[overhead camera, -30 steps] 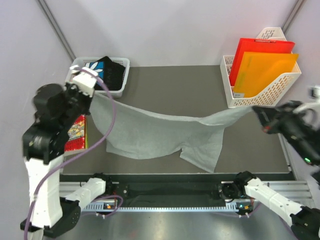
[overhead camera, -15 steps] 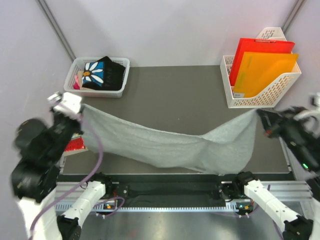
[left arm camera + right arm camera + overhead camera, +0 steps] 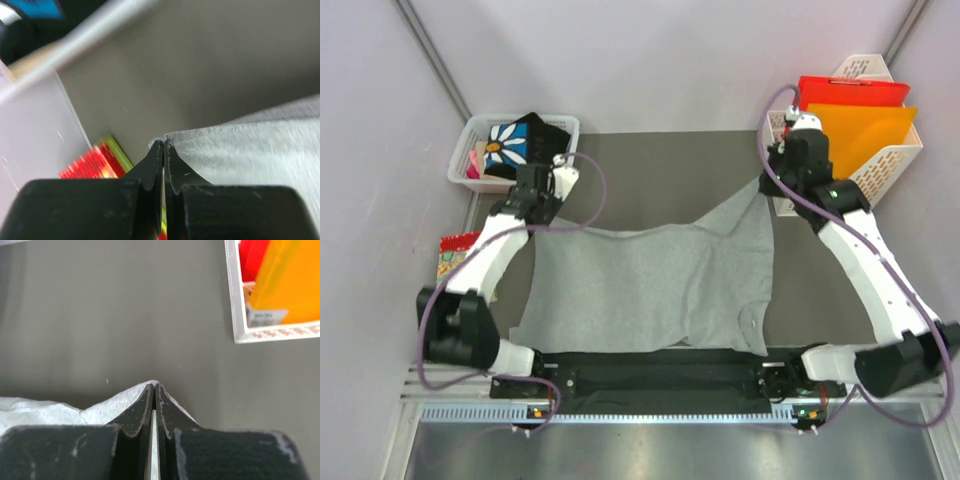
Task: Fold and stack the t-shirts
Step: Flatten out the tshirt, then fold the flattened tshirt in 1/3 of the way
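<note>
While the left tool (image 3: 163, 146) and the right tool (image 3: 154, 386) each pinch one of its far corners, the grey t-shirt (image 3: 650, 285) lies spread over the middle of the table (image 3: 660, 170), its near hem at the table's near edge. Both tools are closed tight on the cloth. The right-hand corner rises in a small peak off the table. The black daisy t-shirt (image 3: 535, 140) sits bundled in a white basket (image 3: 565, 122) at the table's far left corner. A red patterned packet (image 3: 452, 255) lies at the table's left edge. A white file rack (image 3: 885, 170) stands at the table's far right corner, holding a red folder (image 3: 840, 95) and an orange folder (image 3: 855, 140).
</note>
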Robot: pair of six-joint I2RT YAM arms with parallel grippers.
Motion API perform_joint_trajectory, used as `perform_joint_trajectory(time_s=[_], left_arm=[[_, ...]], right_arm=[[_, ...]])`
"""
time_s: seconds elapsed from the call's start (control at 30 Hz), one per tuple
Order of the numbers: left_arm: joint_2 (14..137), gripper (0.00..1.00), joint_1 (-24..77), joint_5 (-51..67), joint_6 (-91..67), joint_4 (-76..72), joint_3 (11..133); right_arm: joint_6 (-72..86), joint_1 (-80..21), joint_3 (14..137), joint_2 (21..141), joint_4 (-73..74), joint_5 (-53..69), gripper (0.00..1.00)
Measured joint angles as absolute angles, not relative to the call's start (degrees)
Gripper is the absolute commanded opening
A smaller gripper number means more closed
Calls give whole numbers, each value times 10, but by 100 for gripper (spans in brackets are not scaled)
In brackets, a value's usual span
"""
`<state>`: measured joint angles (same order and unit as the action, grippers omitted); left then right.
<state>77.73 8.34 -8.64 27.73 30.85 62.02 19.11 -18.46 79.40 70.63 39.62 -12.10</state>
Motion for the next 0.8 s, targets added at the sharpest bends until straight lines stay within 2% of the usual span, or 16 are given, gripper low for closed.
perform_joint_trajectory(time_s=[0.23, 0.6, 0.7, 0.8], left_arm=[[959, 0, 61, -118, 307, 223, 743], [1056, 0, 30, -141, 336, 185, 825], [1058, 0, 25, -142, 339, 182, 830], [1042, 0, 23, -139, 342, 176, 807]], right_arm=[[191, -165, 901, 869, 355, -119, 0], [184, -148, 1116, 1075, 386, -116, 0], [185, -147, 1117, 1081, 398, -110, 0], [190, -148, 1056, 1047, 386, -104, 0]])
